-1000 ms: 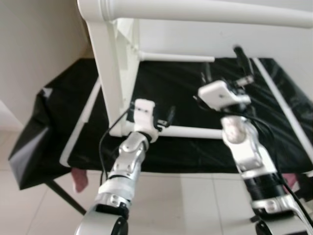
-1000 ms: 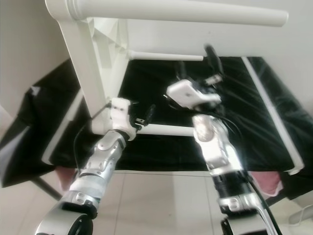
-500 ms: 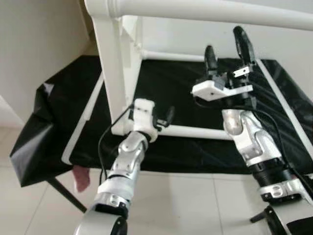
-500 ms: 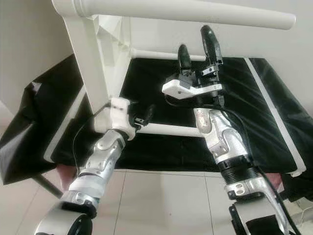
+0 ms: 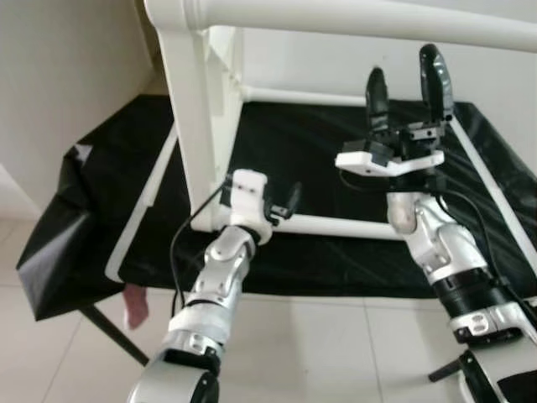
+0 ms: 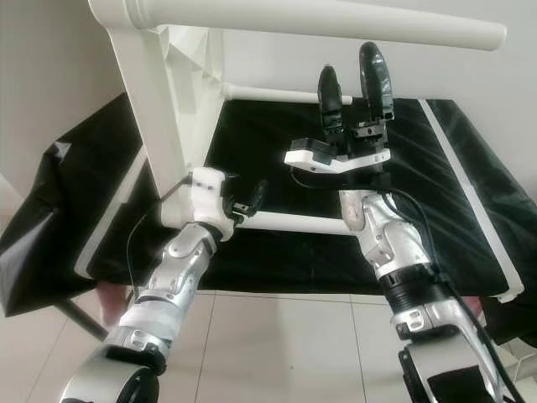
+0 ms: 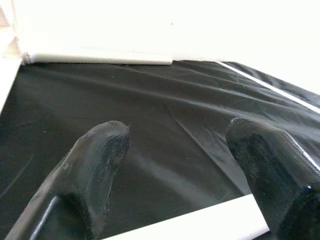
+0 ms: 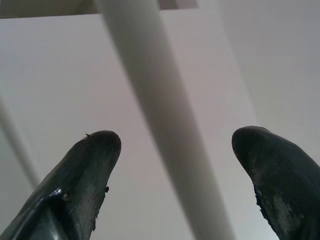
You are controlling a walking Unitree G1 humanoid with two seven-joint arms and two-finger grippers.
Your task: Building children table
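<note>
White table frame (image 5: 197, 126) on black sheet (image 5: 319, 168); right pincer (image 6: 352, 80) spread under top rail (image 6: 336, 21); left pincer (image 5: 281, 206) spread.

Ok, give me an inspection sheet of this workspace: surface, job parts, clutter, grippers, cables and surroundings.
Surface: black plastic sheet draped over a low stand, wrinkled, hanging off at the robot's left.
Job's things: white plastic table frame standing on the sheet; its upper round white rail runs across the top, the lower white rail lies near the front edge.
Clutter: pink cloth hanging below the sheet's front edge.
Grippers: left gripper at the lower rail, jaws open; right gripper raised, pointing up under the upper rail, jaws open, not touching it.
Cables: black cable looping along the left arm.
Surroundings: pale tiled floor, light wall.
</note>
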